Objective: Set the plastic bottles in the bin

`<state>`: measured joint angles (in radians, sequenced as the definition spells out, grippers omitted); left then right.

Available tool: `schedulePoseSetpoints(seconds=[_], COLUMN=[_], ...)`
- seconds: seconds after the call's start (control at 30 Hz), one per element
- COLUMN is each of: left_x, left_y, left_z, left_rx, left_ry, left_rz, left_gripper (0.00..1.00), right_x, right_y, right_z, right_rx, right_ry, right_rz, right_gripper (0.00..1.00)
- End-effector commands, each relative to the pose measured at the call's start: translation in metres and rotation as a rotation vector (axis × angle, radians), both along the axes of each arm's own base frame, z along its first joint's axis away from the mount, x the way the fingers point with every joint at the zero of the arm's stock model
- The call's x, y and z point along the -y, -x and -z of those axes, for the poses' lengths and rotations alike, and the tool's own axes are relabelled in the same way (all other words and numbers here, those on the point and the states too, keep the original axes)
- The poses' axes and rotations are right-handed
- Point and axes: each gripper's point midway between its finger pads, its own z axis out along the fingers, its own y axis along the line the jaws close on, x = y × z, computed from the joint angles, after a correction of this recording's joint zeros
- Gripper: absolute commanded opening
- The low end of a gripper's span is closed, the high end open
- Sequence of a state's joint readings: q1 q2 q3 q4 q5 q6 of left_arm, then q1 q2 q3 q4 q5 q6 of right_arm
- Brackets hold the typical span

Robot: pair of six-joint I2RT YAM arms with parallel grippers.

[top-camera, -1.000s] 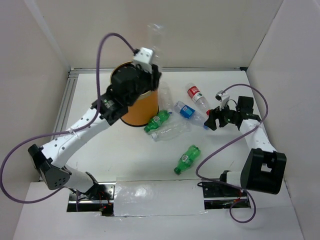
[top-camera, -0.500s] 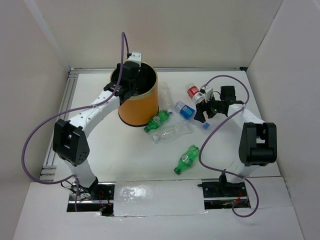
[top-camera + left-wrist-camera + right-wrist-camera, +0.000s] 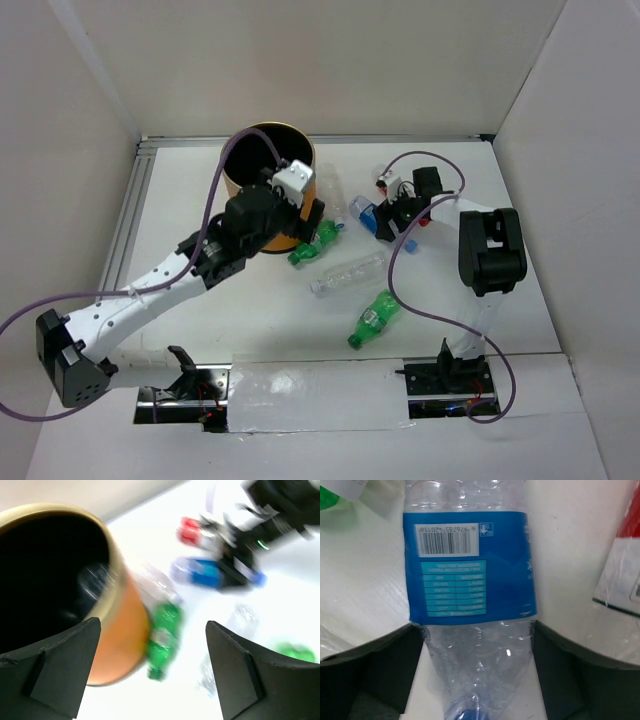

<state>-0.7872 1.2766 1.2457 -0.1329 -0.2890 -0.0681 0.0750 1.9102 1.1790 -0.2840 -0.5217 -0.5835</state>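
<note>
The right jaws stand spread, one on each side of the blue-labelled bottle (image 3: pixel 472 565), which lies flat on the tabletop (image 3: pixel 250 320) with its neck end between them; whether they press it I cannot tell. The left jaws gape wide and empty just beside the orange bin (image 3: pixel 125 640), a green bottle (image 3: pixel 162 640) lying at its foot
</note>
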Motion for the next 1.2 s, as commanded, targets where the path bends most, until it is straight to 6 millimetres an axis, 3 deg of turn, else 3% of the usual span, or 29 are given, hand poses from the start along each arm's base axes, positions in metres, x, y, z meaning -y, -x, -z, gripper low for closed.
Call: schedulePoseSetpoints(seconds=[0.0,0.07,0.1,0.13,0.2,0.27,0.37,0.4,0.43,0.47,0.5,0.57,0.6,0.63,0.67,0.7,0.73,0.77,0.8,0.83,0.87,0.93,0.97,1.0,1.13,1.17], left_x=[0.028,0.028,0.036,0.040,0.048,0.061,0.077,0.086,0.093,0.095,0.100,0.106,0.109,0.112,0.110,0.112,0.112,0.110,0.108,0.107,0.105,0.103,0.104,0.103,0.106,0.107], left_y=[0.047,0.053,0.064,0.070,0.084,0.089,0.092,0.092,0.094,0.089,0.089,0.084,0.081,0.079,0.076,0.071,0.068,0.063,0.059,0.056,0.052,0.047,0.042,0.040,0.031,0.028], left_z=[0.092,0.098,0.116,0.120,0.138,0.140,0.160,0.169,0.169,0.172,0.173,0.180,0.178,0.178,0.191,0.190,0.193,0.199,0.200,0.202,0.209,0.213,0.210,0.213,0.224,0.222], left_rx=[-0.139,-0.133,-0.128,-0.116,-0.096,-0.038,-0.025,-0.030,-0.014,0.007,0.020,0.047,0.066,0.078,0.066,0.082,0.090,0.094,0.108,0.118,0.122,0.132,0.143,0.148,0.148,0.152], left_ry=[-0.027,-0.014,-0.010,0.005,-0.009,-0.007,-0.058,-0.083,-0.086,-0.113,-0.124,-0.162,-0.158,-0.162,-0.198,-0.204,-0.215,-0.234,-0.244,-0.237,-0.261,-0.275,-0.266,-0.278,-0.310,-0.309], left_rz=[0.166,0.166,0.198,0.222,0.272,0.330,0.386,0.396,0.413,0.409,0.415,0.404,0.406,0.408,0.394,0.383,0.369,0.344,0.320,0.299,0.284,0.252,0.230,0.221,0.187,0.174], left_gripper=[0.98,0.98,0.98,0.98,0.98,1.00,1.00,1.00,1.00,1.00,1.00,1.00,1.00,1.00,1.00,1.00,1.00,1.00,1.00,1.00,1.00,1.00,1.00,1.00,1.00,1.00], right_x=[-0.006,-0.009,-0.011,-0.015,-0.022,-0.033,-0.046,-0.050,-0.054,-0.063,-0.073,-0.091,-0.109,-0.122,-0.134,-0.156,-0.171,-0.184,-0.199,-0.217,-0.227,-0.255,-0.269,-0.277,-0.310,-0.310], right_y=[-0.009,-0.004,0.001,0.004,0.008,0.011,0.010,-0.001,-0.003,-0.004,-0.011,-0.022,-0.023,-0.034,-0.038,-0.036,-0.054,-0.056,-0.053,-0.071,-0.063,-0.061,-0.071,-0.069,-0.054,-0.051], right_z=[0.008,0.002,-0.001,-0.016,-0.040,-0.084,-0.146,-0.180,-0.201,-0.220,-0.260,-0.293,-0.327,-0.336,-0.346,-0.377,-0.371,-0.375,-0.409,-0.381,-0.412,-0.402,-0.382,-0.379,-0.351,-0.349], right_rx=[0.027,0.033,0.033,0.055,0.079,0.123,0.205,0.274,0.295,0.319,0.403,0.454,0.527,0.560,0.574,0.637,0.642,0.611,0.667,0.597,0.627,0.568,0.526,0.498,0.408,0.403], right_ry=[0.026,0.009,-0.002,-0.016,-0.073,-0.134,-0.216,-0.238,-0.269,-0.303,-0.329,-0.401,-0.426,-0.448,-0.469,-0.502,-0.521,-0.570,-0.617,-0.639,-0.690,-0.741,-0.758,-0.780,-0.802,-0.798], right_rz=[-0.013,-0.036,-0.052,-0.078,-0.120,-0.171,-0.217,-0.225,-0.214,-0.238,-0.262,-0.276,-0.316,-0.334,-0.337,-0.383,-0.384,-0.387,-0.427,-0.435,-0.480,-0.527,-0.525,-0.525,-0.555,-0.571], right_gripper=[0.79,0.64,0.56,0.36,0.22,0.09,0.09,0.09,0.09,0.09,0.09,0.09,0.09,0.09,0.09,0.09,0.09,0.09,0.09,0.09,0.10,0.14,0.16,0.19,0.44,0.59])
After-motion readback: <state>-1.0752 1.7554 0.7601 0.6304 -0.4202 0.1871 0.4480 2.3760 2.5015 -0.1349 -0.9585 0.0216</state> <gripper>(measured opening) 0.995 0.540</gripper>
